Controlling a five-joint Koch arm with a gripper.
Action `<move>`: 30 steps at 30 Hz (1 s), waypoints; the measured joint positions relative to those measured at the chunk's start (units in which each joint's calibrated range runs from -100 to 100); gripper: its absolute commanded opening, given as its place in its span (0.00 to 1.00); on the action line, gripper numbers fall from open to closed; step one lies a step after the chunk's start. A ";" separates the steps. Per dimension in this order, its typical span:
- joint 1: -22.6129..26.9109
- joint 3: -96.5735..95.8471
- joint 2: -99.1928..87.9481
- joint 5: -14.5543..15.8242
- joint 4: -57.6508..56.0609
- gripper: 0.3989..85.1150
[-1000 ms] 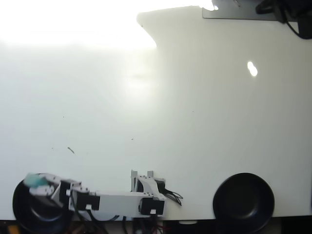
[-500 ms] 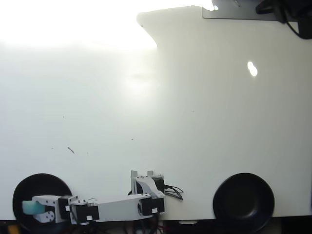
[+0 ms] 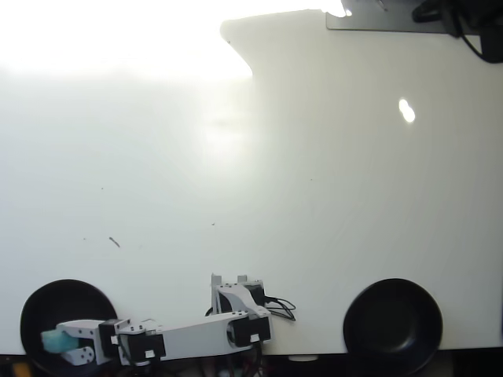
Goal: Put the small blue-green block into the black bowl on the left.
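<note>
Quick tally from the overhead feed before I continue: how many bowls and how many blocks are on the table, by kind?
Black bowls: 2, one at lower left under the claw, one at lower right.
Small blue-green blocks: 1, at the claw tip over the left bowl.
Total: 3 things.

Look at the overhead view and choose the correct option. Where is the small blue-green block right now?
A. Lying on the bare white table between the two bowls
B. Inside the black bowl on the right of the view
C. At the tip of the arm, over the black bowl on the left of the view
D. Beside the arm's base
C. The small blue-green block sits at the end effector, within the outline of the left black bowl; the other black bowl shows no block.
</note>
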 measured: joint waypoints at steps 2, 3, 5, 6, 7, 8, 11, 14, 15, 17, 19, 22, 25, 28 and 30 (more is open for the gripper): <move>-0.05 0.00 -0.13 0.05 -0.08 0.17; -0.05 0.00 -0.25 0.05 -0.08 0.19; -0.15 -0.09 -0.25 0.05 0.00 0.19; -0.20 0.00 -0.25 0.10 0.00 0.19; -0.20 0.00 -0.25 0.10 0.00 0.24; -0.20 0.00 -0.25 0.15 0.00 0.30; -0.24 0.00 -0.25 0.83 -0.08 0.35; -0.24 0.00 -0.25 1.90 -0.08 0.40; -0.24 0.00 -0.38 2.10 -0.08 0.40; -0.24 -0.09 -0.63 2.59 -0.08 0.40; -0.39 0.00 -1.01 2.83 -0.08 0.40; -2.15 -0.09 -2.27 3.17 0.00 0.40; -6.06 -0.09 -3.66 5.42 0.08 0.40; -10.35 0.00 -4.42 11.33 1.07 0.40; -12.70 -0.09 -5.43 15.14 1.07 0.40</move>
